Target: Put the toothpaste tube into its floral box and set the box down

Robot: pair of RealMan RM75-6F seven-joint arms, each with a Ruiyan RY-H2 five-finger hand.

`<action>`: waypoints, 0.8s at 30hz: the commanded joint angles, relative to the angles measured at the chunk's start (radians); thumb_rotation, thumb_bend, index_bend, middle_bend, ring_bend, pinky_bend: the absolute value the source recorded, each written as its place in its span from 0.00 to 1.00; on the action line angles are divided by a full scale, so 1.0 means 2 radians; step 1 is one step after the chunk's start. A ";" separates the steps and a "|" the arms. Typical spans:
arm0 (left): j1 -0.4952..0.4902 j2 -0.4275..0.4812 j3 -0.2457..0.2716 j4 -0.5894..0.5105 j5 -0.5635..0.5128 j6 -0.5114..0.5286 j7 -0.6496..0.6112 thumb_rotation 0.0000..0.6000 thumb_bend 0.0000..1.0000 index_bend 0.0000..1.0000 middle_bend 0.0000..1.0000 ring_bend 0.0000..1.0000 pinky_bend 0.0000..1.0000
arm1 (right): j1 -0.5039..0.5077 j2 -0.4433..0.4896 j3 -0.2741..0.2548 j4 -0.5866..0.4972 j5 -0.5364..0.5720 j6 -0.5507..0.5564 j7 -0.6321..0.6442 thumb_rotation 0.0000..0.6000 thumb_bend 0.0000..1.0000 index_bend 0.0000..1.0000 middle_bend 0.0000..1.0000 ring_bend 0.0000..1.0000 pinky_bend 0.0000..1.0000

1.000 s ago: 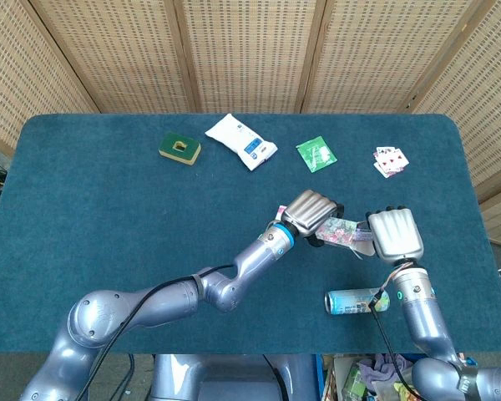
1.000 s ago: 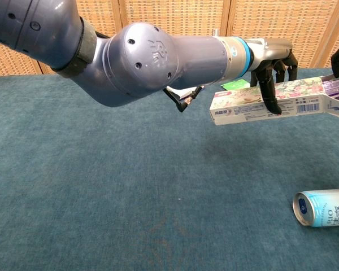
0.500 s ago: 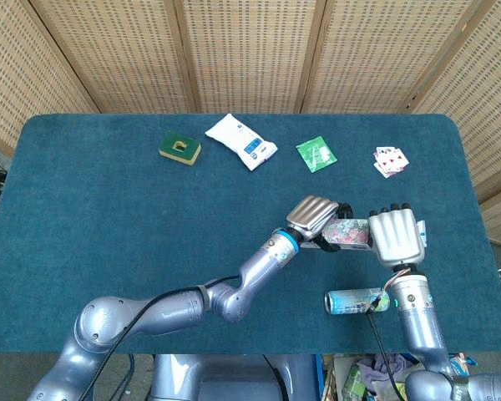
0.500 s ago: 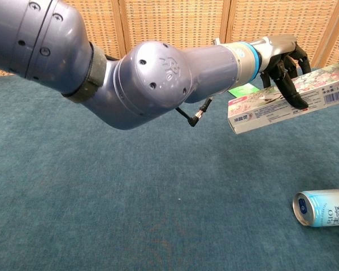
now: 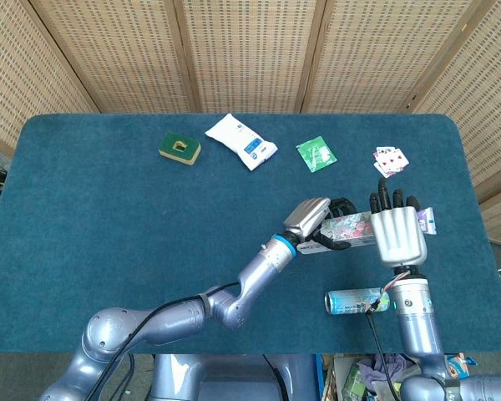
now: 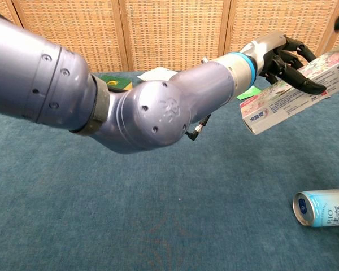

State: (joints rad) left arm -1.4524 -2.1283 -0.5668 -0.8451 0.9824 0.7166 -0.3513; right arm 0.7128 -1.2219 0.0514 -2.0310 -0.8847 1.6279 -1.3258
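Observation:
My left hand (image 5: 314, 219) grips the floral box (image 5: 347, 228) above the table; in the chest view this left hand (image 6: 279, 52) holds the box (image 6: 294, 90) tilted, its right end raised. My right hand (image 5: 397, 230) hovers over the box's right end, back toward the head camera, fingers straight and spread. A white-and-purple end (image 5: 427, 220) sticks out past that hand's right side; whether it is the toothpaste tube or the box flap is unclear. The palm side is hidden.
A drink can (image 5: 356, 301) lies on its side near the front edge, below my right hand, also the can (image 6: 325, 207) in the chest view. Along the back lie a green sponge (image 5: 179, 148), a white pouch (image 5: 240, 140), a green sachet (image 5: 316, 154) and playing cards (image 5: 389, 160).
The left hand carried the box to the right and tilted its right end upward. The right hand's fingers went from curled to straight, and the box end now passes beneath it.

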 commanded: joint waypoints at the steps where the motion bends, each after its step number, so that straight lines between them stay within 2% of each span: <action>1: 0.004 -0.024 -0.008 0.031 0.033 0.015 -0.058 1.00 0.34 0.53 0.50 0.43 0.45 | -0.005 -0.009 -0.001 0.007 -0.020 0.023 -0.015 1.00 0.12 0.00 0.00 0.12 0.36; 5: 0.001 -0.043 -0.007 0.064 0.057 0.027 -0.110 1.00 0.34 0.53 0.50 0.43 0.45 | -0.014 -0.016 0.000 0.009 -0.036 0.051 -0.028 1.00 0.06 0.00 0.00 0.04 0.24; 8: -0.004 -0.055 -0.009 0.087 0.070 0.028 -0.151 1.00 0.34 0.53 0.50 0.43 0.45 | -0.020 -0.014 0.003 0.010 -0.046 0.063 -0.031 1.00 0.02 0.00 0.00 0.00 0.06; 10: -0.008 -0.062 -0.008 0.103 0.078 0.031 -0.170 1.00 0.34 0.53 0.50 0.43 0.45 | -0.026 -0.010 0.003 0.011 -0.053 0.068 -0.027 1.00 0.00 0.00 0.00 0.00 0.00; 19: -0.018 -0.070 0.005 0.132 0.090 0.034 -0.225 1.00 0.35 0.53 0.50 0.43 0.45 | -0.052 0.024 0.014 0.015 -0.073 0.081 0.017 1.00 0.00 0.00 0.00 0.00 0.00; 24: -0.004 -0.064 0.016 0.140 0.111 0.065 -0.257 1.00 0.35 0.53 0.50 0.43 0.45 | -0.069 0.055 0.025 0.054 -0.061 0.048 0.085 1.00 0.00 0.00 0.00 0.00 0.00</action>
State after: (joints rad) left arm -1.4747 -2.2649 -0.5464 -0.5696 1.1873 0.8238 -0.8437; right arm 0.5958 -1.1449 0.0894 -1.9648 -1.0193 1.7597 -1.2192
